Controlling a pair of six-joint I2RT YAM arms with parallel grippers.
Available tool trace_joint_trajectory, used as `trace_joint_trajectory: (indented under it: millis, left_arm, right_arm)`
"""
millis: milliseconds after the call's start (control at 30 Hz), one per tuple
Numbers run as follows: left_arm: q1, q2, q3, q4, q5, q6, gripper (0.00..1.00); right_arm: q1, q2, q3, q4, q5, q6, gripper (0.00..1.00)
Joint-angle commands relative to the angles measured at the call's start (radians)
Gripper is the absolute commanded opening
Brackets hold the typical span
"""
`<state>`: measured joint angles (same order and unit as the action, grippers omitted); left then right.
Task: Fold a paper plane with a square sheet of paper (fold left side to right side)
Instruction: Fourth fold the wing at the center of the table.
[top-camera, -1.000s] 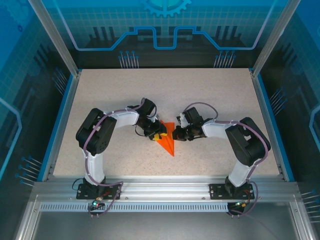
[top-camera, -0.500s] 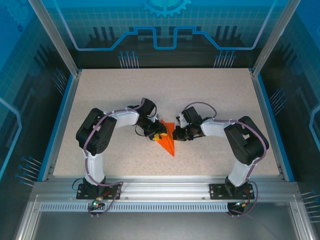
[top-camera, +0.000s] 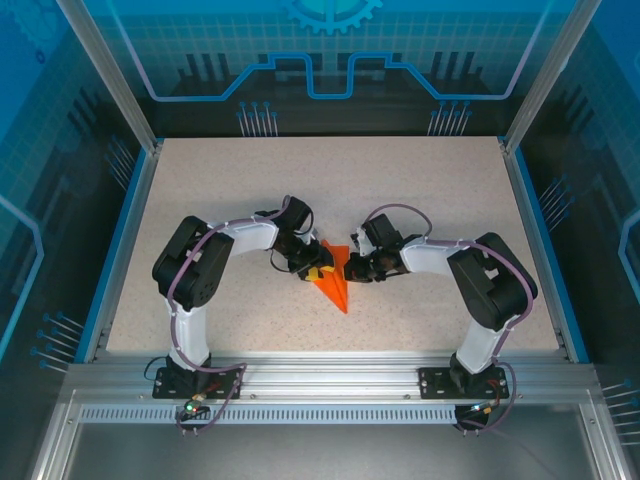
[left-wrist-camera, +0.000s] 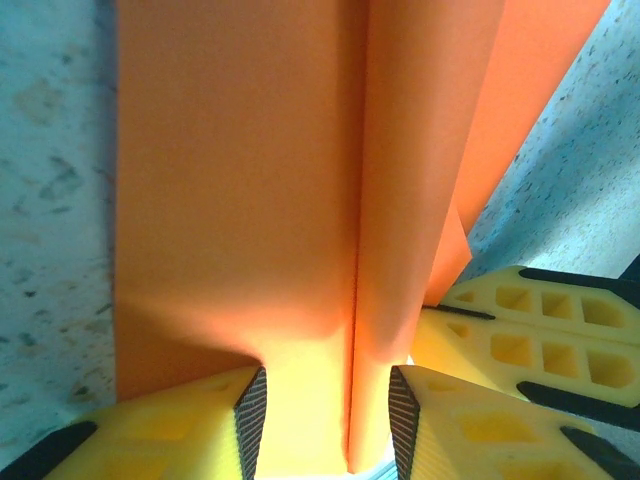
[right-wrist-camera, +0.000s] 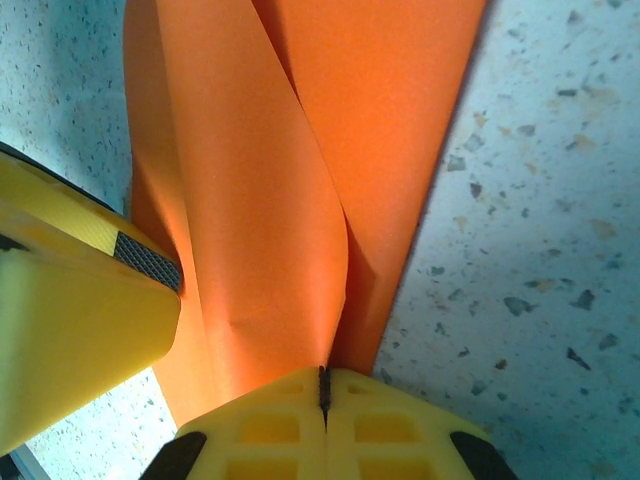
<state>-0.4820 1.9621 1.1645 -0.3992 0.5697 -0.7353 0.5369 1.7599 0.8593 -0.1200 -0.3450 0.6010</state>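
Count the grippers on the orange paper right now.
2. The left gripper straddles a raised crease of the orange paper, jaws apart. The right gripper is shut on a lifted flap at the paper's opposite side.

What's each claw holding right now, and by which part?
Right claw is shut on the orange paper, pinching the edge of its raised flap. Left claw straddles the centre fold, jaws apart; no clear grip there.
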Motion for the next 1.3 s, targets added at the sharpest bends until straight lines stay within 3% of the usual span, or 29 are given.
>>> trace_joint_trajectory:
  millis: [0,467,833,1067,1267]
  left_arm:
    - [-0.008,0.037,0.0,-0.047,-0.051,-0.009,0.41]
    - [-0.005,-0.081,0.069,-0.138,-0.109,0.062,0.44]
    - [-0.011,0.015,0.129,-0.04,0.04,0.056,0.1]
    - [-0.016,0.074,0.174,-0.028,0.08,0.068,0.04]
    - [-0.016,0.102,0.193,-0.071,0.046,0.094,0.04]
  right_arm:
    - [0.021,-0.009,0.01,-0.044,0.009,-0.014,0.03]
    - [0.023,0.042,0.043,-0.136,0.066,-0.031,0.03]
    - [0.026,0.048,0.055,-0.159,0.072,-0.041,0.03]
    - [0.028,0.053,0.061,-0.165,0.068,-0.043,0.01]
    - [0.03,0.06,0.065,-0.17,0.069,-0.045,0.01]
